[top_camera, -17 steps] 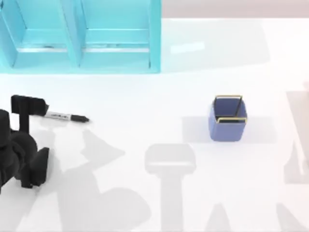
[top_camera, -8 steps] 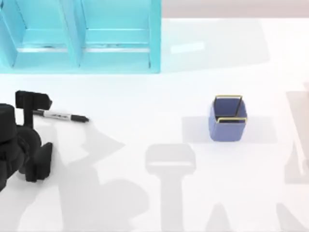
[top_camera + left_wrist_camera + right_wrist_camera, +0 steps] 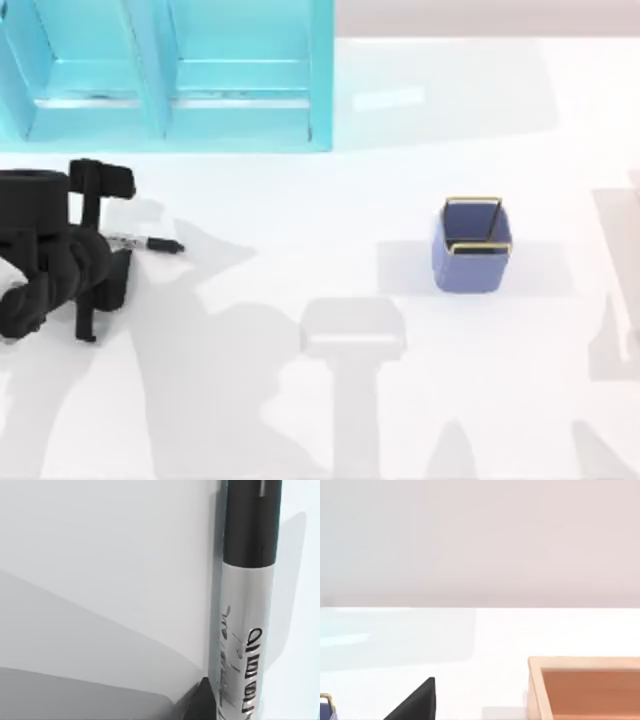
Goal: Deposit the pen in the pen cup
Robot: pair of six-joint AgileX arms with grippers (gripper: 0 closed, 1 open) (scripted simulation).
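Observation:
The pen [image 3: 152, 243] lies flat on the white table at the left, its black tip pointing right and its other end hidden under my left arm. My left gripper [image 3: 106, 240] is over the pen's labelled part, open, with one finger on the far side and one on the near side. Up close in the left wrist view, the pen [image 3: 247, 610] shows its black end and printed silver band, with a dark fingertip [image 3: 200, 705] beside it. The pen cup [image 3: 472, 245], blue-purple with a gold rim, stands upright right of centre, far from the pen.
A large cyan shelf unit [image 3: 165, 75] runs along the back left, just behind the left arm. In the right wrist view there is a wooden box [image 3: 585, 687], a black finger [image 3: 415, 702] of the right gripper and a corner of the cup's rim [image 3: 325, 700].
My left gripper has swung right and turned, coming over the pen so its fingers straddle it. The pen and the cup have not moved.

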